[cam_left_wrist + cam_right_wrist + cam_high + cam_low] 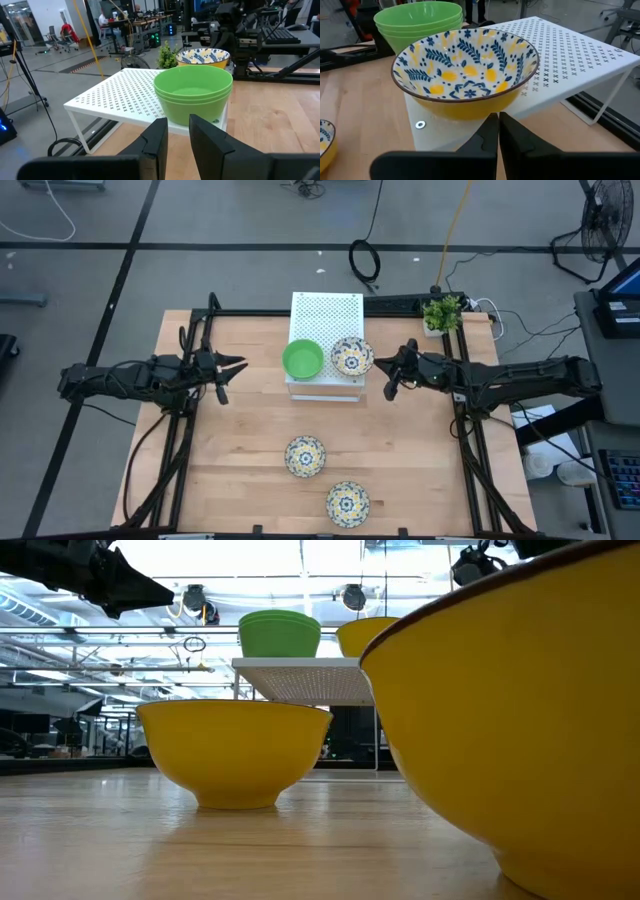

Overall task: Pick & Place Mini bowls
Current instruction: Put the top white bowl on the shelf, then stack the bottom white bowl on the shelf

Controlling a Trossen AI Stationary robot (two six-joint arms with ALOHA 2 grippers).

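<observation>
Counted three stacked smooth green bowls (pixel 302 359) and one floral bowl (pixel 351 356) on the perforated white box (pixel 326 315); two floral bowls (pixel 305 455) on the wooden table (pixel 240 450). Saw the right gripper (pixel 388 385) pinched together, empty; the left gripper (pixel 222 385) slightly apart, empty.

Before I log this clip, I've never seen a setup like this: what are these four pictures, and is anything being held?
Two dark robot arms work at a wooden table. One camera looks straight down, one sits at table-top height, and one rides on each wrist. The left gripper and the right gripper flank a white perforated stand, which carries stacked green bowls and one floral bowl. Two more floral bowls sit on the table. The left fingers are slightly apart, the right are shut; neither holds anything.
</observation>
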